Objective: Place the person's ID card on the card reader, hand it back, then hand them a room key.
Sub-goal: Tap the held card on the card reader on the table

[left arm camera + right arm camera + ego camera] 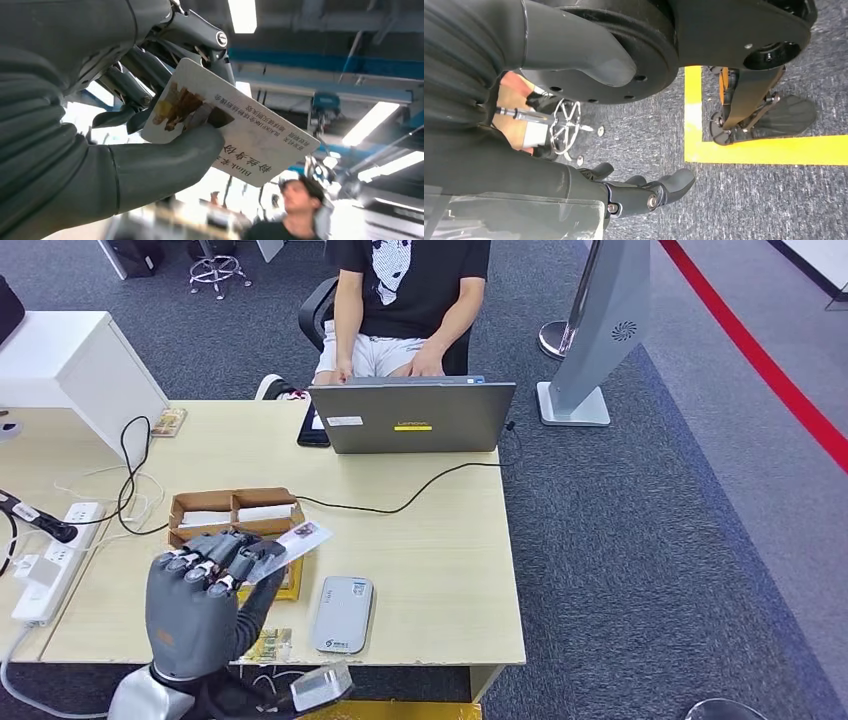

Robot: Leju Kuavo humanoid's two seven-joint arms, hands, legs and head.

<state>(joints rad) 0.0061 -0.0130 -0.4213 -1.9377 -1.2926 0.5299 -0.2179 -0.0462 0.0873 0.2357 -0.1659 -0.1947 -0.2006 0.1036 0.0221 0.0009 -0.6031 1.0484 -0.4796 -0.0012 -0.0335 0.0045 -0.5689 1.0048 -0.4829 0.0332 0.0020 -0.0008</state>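
Power strips (pixel 45 570) and white cables lie along the table's (pixel 440 570) left edge. Just right of them, the left hand (pixel 200 600) hovers above the near part of the table, pinching the ID card (pixel 290 543) between thumb (pixel 165 160) and fingers; the card sticks out toward the far right, over the near right corner of a brown cardboard tray (pixel 235 512) that holds white cards in two compartments. Right of the hand, the grey card reader (pixel 342 614) lies flat near the front edge, with bare tabletop stretching beyond it. Across the table, a person (pixel 405 300) sits behind an open laptop (pixel 412 416). The right hand (pixel 644 192) hangs over carpet, fingers loosely apart, holding nothing.
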